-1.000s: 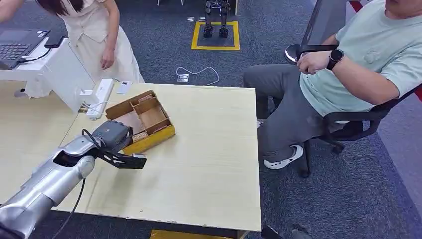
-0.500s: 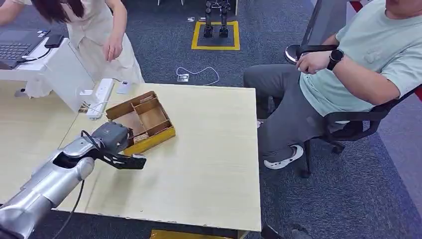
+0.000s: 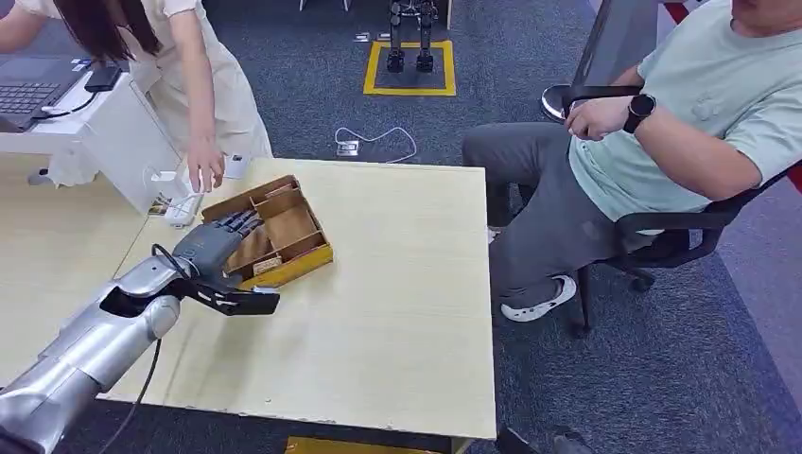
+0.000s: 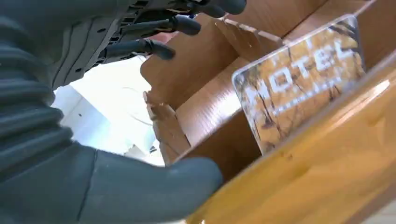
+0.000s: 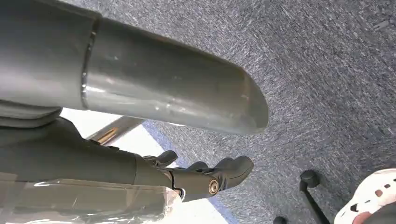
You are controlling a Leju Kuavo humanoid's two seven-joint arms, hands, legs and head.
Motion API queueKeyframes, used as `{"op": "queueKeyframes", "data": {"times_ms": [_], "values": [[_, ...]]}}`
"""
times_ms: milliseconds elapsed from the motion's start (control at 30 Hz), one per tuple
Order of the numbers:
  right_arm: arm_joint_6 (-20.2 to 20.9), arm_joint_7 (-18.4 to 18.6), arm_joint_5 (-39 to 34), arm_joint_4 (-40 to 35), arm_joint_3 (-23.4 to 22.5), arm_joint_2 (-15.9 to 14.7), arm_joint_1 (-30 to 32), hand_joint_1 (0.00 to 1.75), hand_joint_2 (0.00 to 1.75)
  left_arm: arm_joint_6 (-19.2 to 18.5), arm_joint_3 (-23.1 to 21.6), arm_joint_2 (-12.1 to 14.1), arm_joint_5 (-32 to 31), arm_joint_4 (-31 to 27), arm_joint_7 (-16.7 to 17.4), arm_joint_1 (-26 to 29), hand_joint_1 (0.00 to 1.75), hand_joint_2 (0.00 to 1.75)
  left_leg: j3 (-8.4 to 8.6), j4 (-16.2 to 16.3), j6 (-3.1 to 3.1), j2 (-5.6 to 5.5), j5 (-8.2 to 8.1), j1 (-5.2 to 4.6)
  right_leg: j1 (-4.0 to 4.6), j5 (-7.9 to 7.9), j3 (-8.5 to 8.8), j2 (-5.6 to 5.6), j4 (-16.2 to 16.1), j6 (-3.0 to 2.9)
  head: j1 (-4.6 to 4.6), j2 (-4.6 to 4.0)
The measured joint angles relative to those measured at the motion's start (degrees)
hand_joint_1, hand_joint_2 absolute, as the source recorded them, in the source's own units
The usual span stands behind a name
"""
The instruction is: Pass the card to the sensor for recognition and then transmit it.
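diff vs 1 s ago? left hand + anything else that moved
The left hand opened from curled to fingers spread and reached over the wooden tray, above the hotel card, holding nothing. The standing person's hand came down to the power strip. Tray, table and seated person stayed put.

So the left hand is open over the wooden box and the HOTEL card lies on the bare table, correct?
Not quite. The left hand is open over the wooden box, but the HOTEL card stands inside a box compartment, as the left wrist view shows.
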Motion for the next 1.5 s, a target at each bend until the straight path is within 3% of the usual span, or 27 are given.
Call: {"op": "queueKeyframes", "data": {"times_ms": [667, 933, 1167, 1500], "values": [[0.0, 0.4, -0.2, 0.0, 0.1, 0.0, 0.0, 0.00, 0.00, -0.6, 0.0, 1.4, 1.4, -1.1, -0.9, 0.4, 0.00, 1.75, 0.03, 0.0, 0.00, 0.00, 0.00, 0.00, 0.00, 0.00, 0.05, 0.01, 0.0, 0.00, 0.00, 0.00], [-0.1, 0.4, -0.5, 0.0, 0.2, 0.0, 0.0, 0.00, 0.00, -2.1, 0.0, 3.8, 3.7, -3.9, -1.5, 0.9, 0.00, 1.75, 0.02, 0.0, 0.00, 0.00, 0.00, 0.01, 0.01, 0.00, 0.02, 0.01, 0.0, 0.00, -0.02, 0.00], [-0.3, 0.4, -1.1, 0.0, 0.1, 0.0, 0.1, 0.00, 0.00, -4.3, 0.2, 8.6, 6.7, -8.4, -1.5, -0.7, 0.00, 1.75, 0.00, 0.0, 0.00, 0.01, 0.00, 0.01, 0.01, 0.00, -0.03, 0.02, 0.0, 0.00, -0.02, 0.00], [-0.4, 0.4, -1.2, 0.0, 0.1, 0.0, 0.1, 0.00, 0.00, -4.4, 0.2, 11.3, 8.0, -10.9, -1.1, -1.2, 0.00, 1.75, 0.00, 0.0, 0.00, 0.01, 0.00, 0.01, 0.01, 0.00, -0.03, 0.02, 0.0, 0.00, 0.02, 0.00]]}}
